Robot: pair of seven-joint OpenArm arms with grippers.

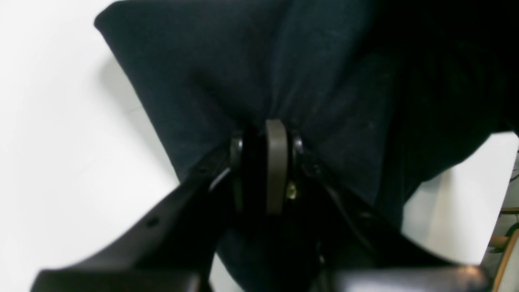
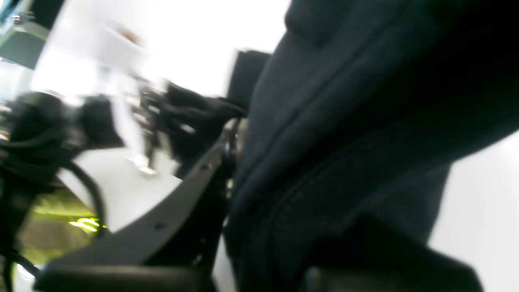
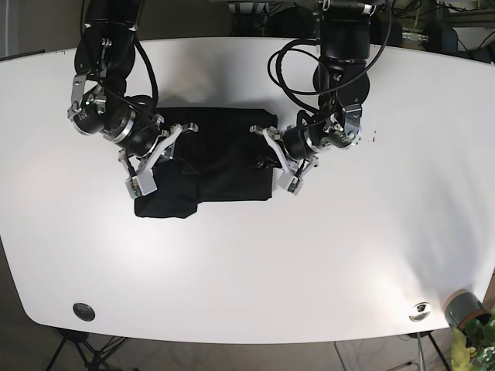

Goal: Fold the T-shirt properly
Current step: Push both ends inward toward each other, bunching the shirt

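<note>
The black T-shirt [image 3: 220,158] lies bunched on the white table [image 3: 348,247], partly folded into a rough rectangle. At the shirt's right edge, my left gripper [image 3: 269,158] pinches a pleat of cloth. The left wrist view shows its jaws pressed together on the dark T-shirt [image 1: 243,69], at the left gripper [image 1: 265,134]. My right gripper [image 3: 172,158] is at the shirt's left part. In the blurred right wrist view, the T-shirt [image 2: 344,121] drapes over the right gripper [image 2: 237,134] and hides one finger.
Cables loop over both arms at the back of the table. A black round fitting [image 3: 83,311] and a silver one [image 3: 420,311] sit near the front edge. A potted plant [image 3: 464,313] stands off the front right corner.
</note>
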